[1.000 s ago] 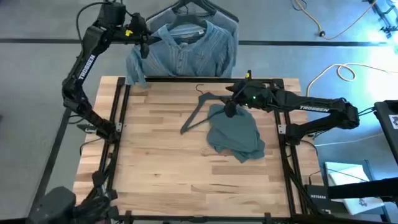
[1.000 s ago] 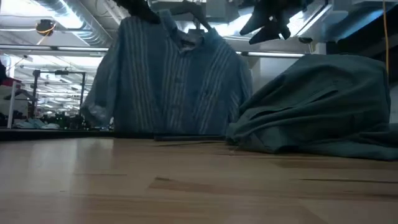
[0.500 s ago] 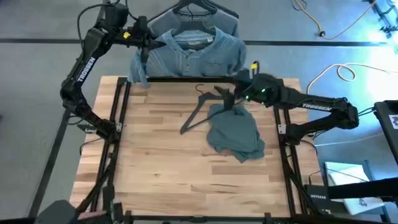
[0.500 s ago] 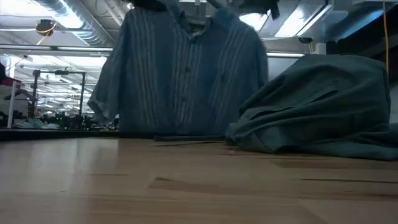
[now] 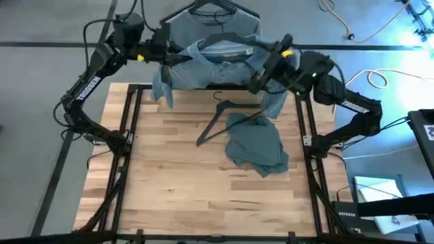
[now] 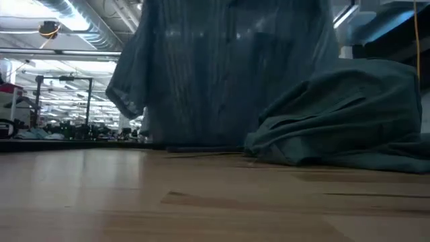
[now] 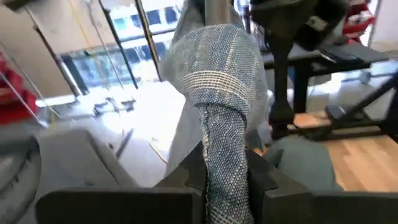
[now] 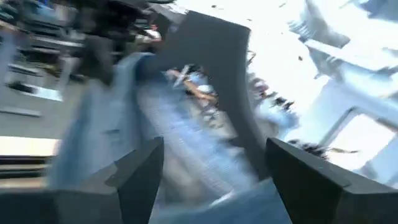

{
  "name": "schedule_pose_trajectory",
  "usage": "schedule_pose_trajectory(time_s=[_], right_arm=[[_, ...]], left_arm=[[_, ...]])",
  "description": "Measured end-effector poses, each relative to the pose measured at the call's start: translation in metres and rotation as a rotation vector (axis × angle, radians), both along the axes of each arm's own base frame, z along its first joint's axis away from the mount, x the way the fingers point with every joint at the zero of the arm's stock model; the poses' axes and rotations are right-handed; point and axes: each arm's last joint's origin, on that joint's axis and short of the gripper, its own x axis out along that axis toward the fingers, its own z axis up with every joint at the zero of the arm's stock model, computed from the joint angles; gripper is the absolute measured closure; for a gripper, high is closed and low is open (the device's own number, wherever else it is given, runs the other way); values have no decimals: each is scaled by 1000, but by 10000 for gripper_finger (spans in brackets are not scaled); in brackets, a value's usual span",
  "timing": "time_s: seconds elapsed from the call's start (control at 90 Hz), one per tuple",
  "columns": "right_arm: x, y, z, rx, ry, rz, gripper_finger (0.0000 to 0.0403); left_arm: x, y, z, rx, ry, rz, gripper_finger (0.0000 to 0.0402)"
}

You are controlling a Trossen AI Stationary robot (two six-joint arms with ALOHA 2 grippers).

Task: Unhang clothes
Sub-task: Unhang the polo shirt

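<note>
**Striped shirt being held up at the table's far edge**

Striped blue-grey shirt [image 5: 210,64] is being held in the air above the far edge of the light wooden table [image 5: 169,183], stretched between the two arms. The left gripper [image 5: 165,55] is being kept clamped on a bunched fold of the striped cloth at one shoulder, as is shown in the left wrist view, where the fabric [image 7: 217,124] is being pinched between the dark fingers. The right gripper [image 5: 263,74] is being held at the shirt's other shoulder; its fingers are spread apart in the right wrist view, with striped cloth just ahead of them. A plain teal-green T-shirt [image 5: 256,144] is lying crumpled on the table, with a thin dark clothes hanger [image 5: 220,120] resting beside it and touching its edge. In the low view, the striped shirt [image 6: 228,74] is hanging behind the crumpled T-shirt [image 6: 349,114].
</note>
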Motion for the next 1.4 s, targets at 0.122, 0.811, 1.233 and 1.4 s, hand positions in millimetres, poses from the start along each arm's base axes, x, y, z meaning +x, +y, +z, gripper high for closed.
schedule_pose_trajectory(time_s=[0.122,0.811,1.233,1.4], right_arm=[[5,7,5,-133,96,-31,139],[25,63,-15,240,0,192,139],[25,118,-62,813,95,475,148],[12,119,-77,857,7,536,205]], left_arm=[[12,-24,5,33,-10,20,375],[38,-120,-14,-69,186,78,375],[65,-178,-73,-125,296,-96,375],[65,-175,-96,-222,188,-143,375]])
